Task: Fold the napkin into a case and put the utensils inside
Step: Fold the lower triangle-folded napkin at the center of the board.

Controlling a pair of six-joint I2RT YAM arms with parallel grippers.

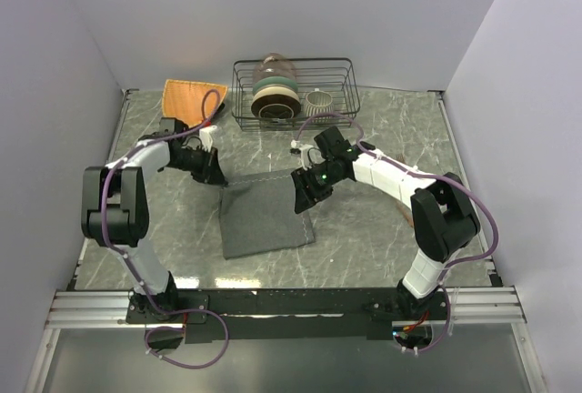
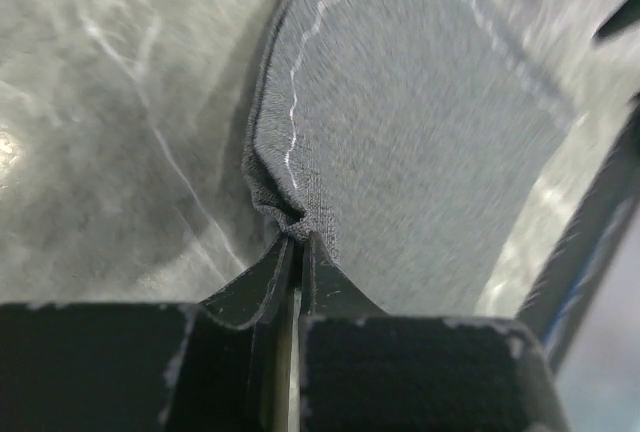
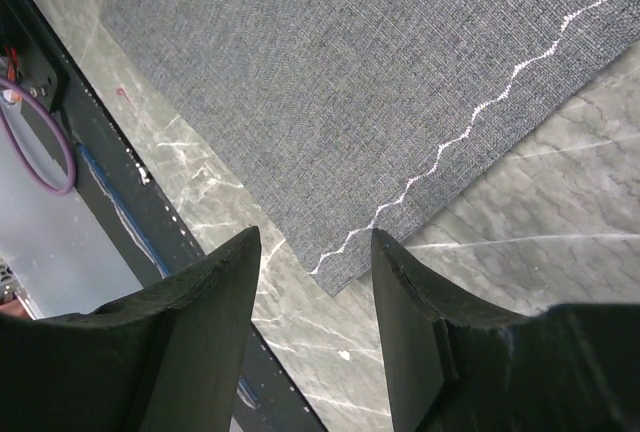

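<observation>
The dark grey napkin lies spread on the marble table between the two arms. My left gripper is at its far left corner and is shut on the napkin; in the left wrist view the cloth bunches right at the closed fingertips of the left gripper. At the napkin's right edge my right gripper hovers open. The right wrist view shows a corner of the napkin just ahead of the spread fingers of the right gripper, which hold nothing. Of the utensils only a thin copper sliver shows beside the right arm.
A black wire rack at the back holds stacked bowls and a small cup. An orange woven mat lies at the back left. White walls close in the table on three sides.
</observation>
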